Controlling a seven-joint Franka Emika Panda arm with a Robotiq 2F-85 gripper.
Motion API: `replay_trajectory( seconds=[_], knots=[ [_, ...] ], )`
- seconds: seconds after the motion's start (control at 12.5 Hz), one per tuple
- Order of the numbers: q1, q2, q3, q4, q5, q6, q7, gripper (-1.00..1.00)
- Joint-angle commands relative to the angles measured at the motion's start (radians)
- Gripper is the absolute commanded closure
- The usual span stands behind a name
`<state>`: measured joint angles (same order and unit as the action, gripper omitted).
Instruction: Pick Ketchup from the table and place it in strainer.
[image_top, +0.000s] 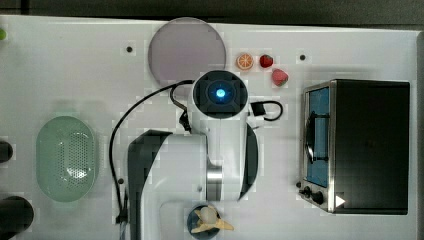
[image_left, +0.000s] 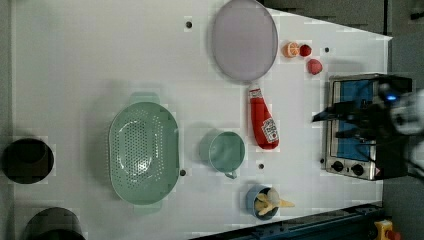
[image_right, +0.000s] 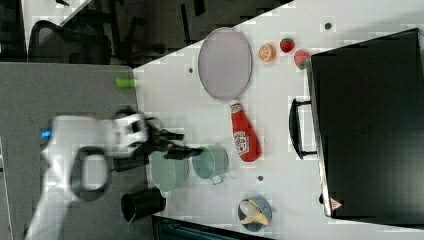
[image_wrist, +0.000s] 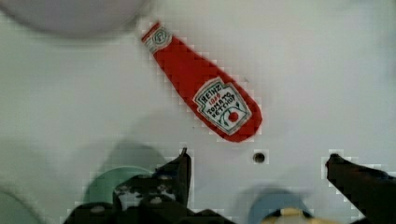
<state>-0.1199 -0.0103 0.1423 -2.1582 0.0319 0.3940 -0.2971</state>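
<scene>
Ketchup, a small red plastic bottle with a white cap end and a white label, lies flat on the white table, its cap just beside the rim of a big grey-lilac round plate that holds nothing. In the wrist view the black two-fingered gripper hangs above the table with its fingers spread wide and nothing between them; the bottle lies beyond the fingertips, untouched.

Taking the left view from its lower table edge upward: a small blue bowl holds a peeled yellow banana. Further in stands a round teal-green cup with a handle, nothing inside it. On the left view's left of the cup sits the pale mint-green oval plastic strainer, its perforated bottom bare, well apart from the bottle. The ketchup lies on the left view's right of the cup, between the cup and a steel toaster oven with a blue-tinted door at the table's right edge. Toward the far edge, next to the plate, lie an orange slice and two small red strawberries. Two black cylinders stand at the left view's left edge.
</scene>
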Motion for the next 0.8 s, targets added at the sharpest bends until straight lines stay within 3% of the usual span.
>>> replay_trajectory(
  seconds=[0.08,0.48,0.8],
  knots=[
    [0.001,0.022,0.008,-0.064,-0.003,0.129,-0.266,-1.00],
    [0.006,0.157,0.008,-0.134,-0.004,0.331,-0.569,-1.00],
    [0.008,0.262,0.007,-0.152,-0.041,0.460,-0.627,-1.00]
  ],
)
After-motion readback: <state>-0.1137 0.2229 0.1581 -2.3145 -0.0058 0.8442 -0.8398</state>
